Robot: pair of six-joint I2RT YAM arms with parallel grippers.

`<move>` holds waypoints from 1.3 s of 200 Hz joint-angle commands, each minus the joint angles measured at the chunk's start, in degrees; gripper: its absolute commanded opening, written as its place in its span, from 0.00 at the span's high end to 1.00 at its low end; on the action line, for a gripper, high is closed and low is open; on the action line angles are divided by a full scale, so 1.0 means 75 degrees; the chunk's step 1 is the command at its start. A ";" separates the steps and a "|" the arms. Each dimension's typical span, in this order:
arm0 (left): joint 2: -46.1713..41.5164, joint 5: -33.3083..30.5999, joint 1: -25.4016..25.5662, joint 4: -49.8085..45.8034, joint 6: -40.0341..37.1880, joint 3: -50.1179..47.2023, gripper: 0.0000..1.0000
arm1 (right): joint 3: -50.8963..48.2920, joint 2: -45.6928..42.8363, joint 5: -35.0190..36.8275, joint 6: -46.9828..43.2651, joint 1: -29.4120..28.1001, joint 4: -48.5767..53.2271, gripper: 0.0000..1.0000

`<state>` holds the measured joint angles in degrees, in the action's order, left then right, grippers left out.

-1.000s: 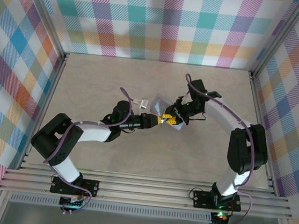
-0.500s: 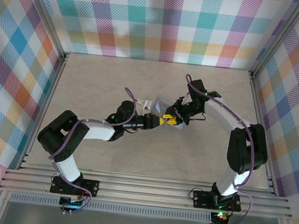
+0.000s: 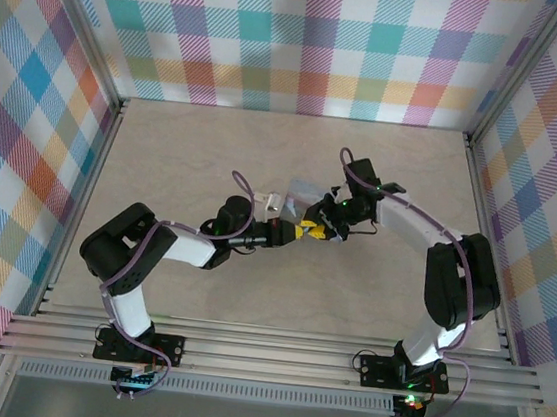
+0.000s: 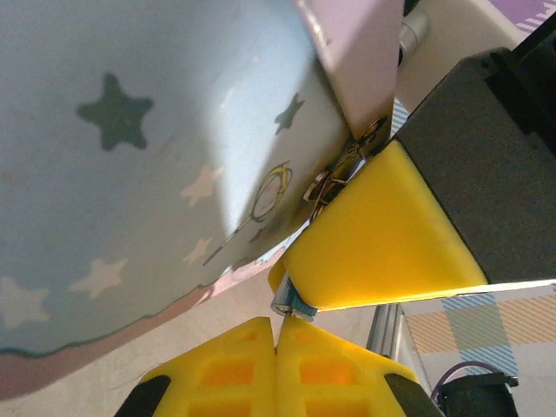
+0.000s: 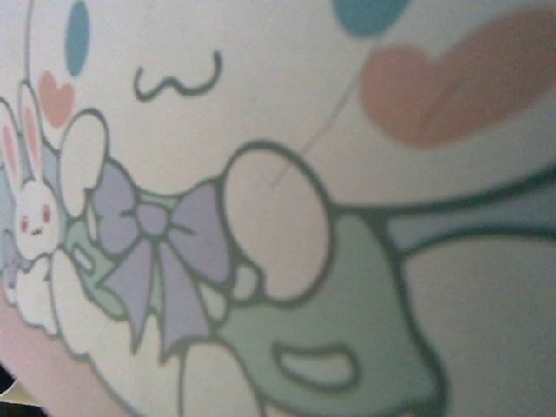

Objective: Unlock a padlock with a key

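Padlock (image 4: 291, 306): in the left wrist view a tiny blue piece with a silvery edge, seemingly the lock, peeks out just under the tip of a yellow finger (image 4: 382, 234) of the right claw (image 3: 323, 228). It sits right at the tips of the left claw (image 4: 276, 334). Most of it is hidden, so neither a shackle nor a keyhole can be made out.

The left claw is closed, its two yellow fingers pressed flat against each other with only a seam between them. Whether the little piece is pinched in that seam or merely touches it, I cannot tell. Just above the right claw's finger, a small cluster of thin metal rings (image 4: 334, 178) lies against the corner of a pale blue tin (image 4: 156, 130). The tin's side is printed with dark and white stars and edged in pink, and it looms over both claws, very close to the camera.

In the top external view the two arms meet near the middle of the counter (image 3: 185, 148). The claws are tip to tip, and the tin (image 3: 301, 189) is just beyond them, tilted. The right claw's jaws are too small and crowded there to judge, so I cannot tell whether it is open or closed. The right wrist view looks straight onto the tin's cartoon picture (image 5: 261, 217), with a white rabbit and a lilac bow. Plaid walls (image 3: 308, 41) surround the counter.
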<state>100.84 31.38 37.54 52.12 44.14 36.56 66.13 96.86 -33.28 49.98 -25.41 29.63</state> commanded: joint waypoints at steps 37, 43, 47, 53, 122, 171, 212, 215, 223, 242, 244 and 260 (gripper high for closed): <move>0.0785 -0.0630 0.0297 0.1668 0.0156 -0.0371 1.00 | -0.0769 0.0187 0.0093 0.0286 -0.0466 -0.0713 0.65; 0.0884 -0.0661 0.0306 0.1836 0.0205 -0.0401 1.00 | -0.0837 0.0177 0.0191 0.0285 -0.0483 -0.0794 0.63; 0.0955 -0.0678 0.0325 0.1959 0.0245 -0.0426 1.00 | -0.0882 0.0159 0.0243 0.0305 -0.0505 -0.0861 0.62; 0.1066 -0.0707 0.0334 0.2124 0.0287 -0.0473 1.00 | -0.0955 0.0141 0.0353 0.0324 -0.0525 -0.0921 0.59; 0.1536 -0.0987 0.0396 0.2626 0.0368 -0.0669 1.00 | -0.1483 -0.0400 0.1243 0.0516 -0.0608 -0.1658 0.49; 0.1418 -0.0973 0.0393 0.2369 0.0350 -0.0644 1.00 | -0.2365 -0.1387 0.2360 0.1117 -0.0664 -0.2407 0.44; 0.1095 -0.0904 0.0412 0.1717 0.0029 -0.0552 1.00 | -0.2511 -0.1289 0.2710 0.1487 -0.0970 -0.3087 0.42; 0.1068 -0.0896 0.0415 0.1666 -0.0003 -0.0550 1.00 | -0.2512 -0.1260 0.2726 0.1517 -0.0990 -0.3122 0.42; 0.1004 -0.0891 0.0428 0.1559 -0.0038 -0.0530 1.00 | -0.2475 -0.1180 0.2764 0.1577 -0.1046 -0.3182 0.42; 0.0895 -0.0822 0.0443 0.1442 -0.0044 -0.0462 1.00 | -0.2355 -0.0939 0.2793 0.1700 -0.1122 -0.3233 0.42; 0.0898 -0.0818 0.0452 0.1427 -0.0042 -0.0458 1.00 | -0.2350 -0.0924 0.2804 0.1712 -0.1126 -0.3238 0.42; 0.0834 -0.0785 0.0452 0.1363 -0.0005 -0.0409 1.00 | -0.2262 -0.0776 0.2904 0.1818 -0.1170 -0.3166 0.42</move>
<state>109.71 24.43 40.12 62.61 45.54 32.05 47.48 88.99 -13.45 61.17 -33.54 6.96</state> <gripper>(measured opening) 0.047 0.581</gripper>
